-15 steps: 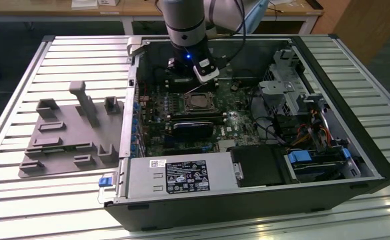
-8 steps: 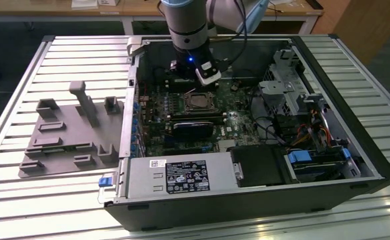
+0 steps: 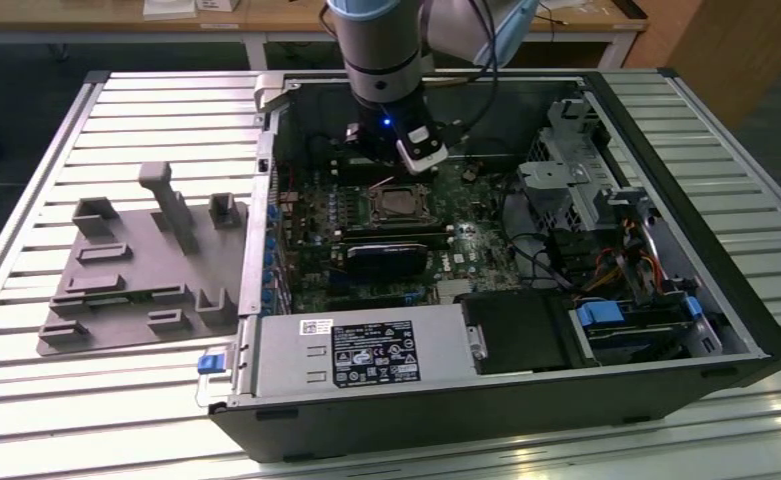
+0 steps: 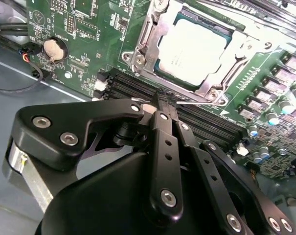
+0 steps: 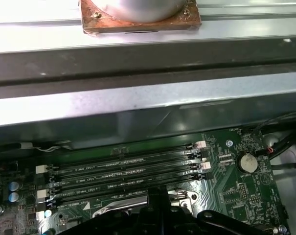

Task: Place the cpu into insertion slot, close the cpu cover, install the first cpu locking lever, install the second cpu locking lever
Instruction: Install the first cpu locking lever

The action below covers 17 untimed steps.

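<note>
The cpu (image 4: pixel 192 44) lies flat in the insertion slot (image 4: pixel 217 93) on the green board, its pale silver top showing through the window of the cpu cover (image 4: pixel 147 36), which lies down over it. My gripper (image 4: pixel 163 100) is shut, its tips right at the slot's edge beside the memory slots. A thin wire locking lever (image 4: pixel 196 103) runs out from the tips along that edge; I cannot tell whether it is pinched or only touched. In the exterior view the gripper (image 3: pixel 424 165) hangs inside the open case just behind the slot (image 3: pixel 393 205).
Long black memory slots (image 5: pixel 123 171) and a coin battery (image 5: pixel 246 162) lie near the gripper. A black card (image 3: pixel 390 258) sits in front of the slot, with the power supply (image 3: pixel 350 355) and drive bays (image 3: pixel 630 320) beyond. A grey fixture plate (image 3: pixel 137 270) lies at the exterior view's left.
</note>
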Motion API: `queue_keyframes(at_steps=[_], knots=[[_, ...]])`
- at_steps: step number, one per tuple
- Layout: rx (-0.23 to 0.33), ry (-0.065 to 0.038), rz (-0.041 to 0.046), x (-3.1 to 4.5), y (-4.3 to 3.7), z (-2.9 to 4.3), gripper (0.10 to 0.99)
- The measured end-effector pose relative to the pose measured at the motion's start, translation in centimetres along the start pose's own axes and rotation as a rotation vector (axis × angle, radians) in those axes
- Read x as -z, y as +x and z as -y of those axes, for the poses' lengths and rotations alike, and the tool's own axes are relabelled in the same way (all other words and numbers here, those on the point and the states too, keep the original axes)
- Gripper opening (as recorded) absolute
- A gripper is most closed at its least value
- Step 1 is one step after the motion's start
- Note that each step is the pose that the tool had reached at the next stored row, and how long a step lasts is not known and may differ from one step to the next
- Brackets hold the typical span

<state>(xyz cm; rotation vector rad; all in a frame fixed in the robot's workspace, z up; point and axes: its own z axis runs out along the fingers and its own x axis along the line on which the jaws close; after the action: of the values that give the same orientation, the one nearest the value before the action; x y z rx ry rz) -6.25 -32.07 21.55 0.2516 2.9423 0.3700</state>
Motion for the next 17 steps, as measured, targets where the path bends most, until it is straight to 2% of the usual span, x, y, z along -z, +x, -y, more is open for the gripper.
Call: queue_keyframes(at_steps=[9, 17], knots=[[0.000, 0.000, 0.0000, -0.34, -0.06, -0.27, 0.102], [0.001, 0.005, 0.0007, -0.51, 0.01, -0.54, 0.102]])
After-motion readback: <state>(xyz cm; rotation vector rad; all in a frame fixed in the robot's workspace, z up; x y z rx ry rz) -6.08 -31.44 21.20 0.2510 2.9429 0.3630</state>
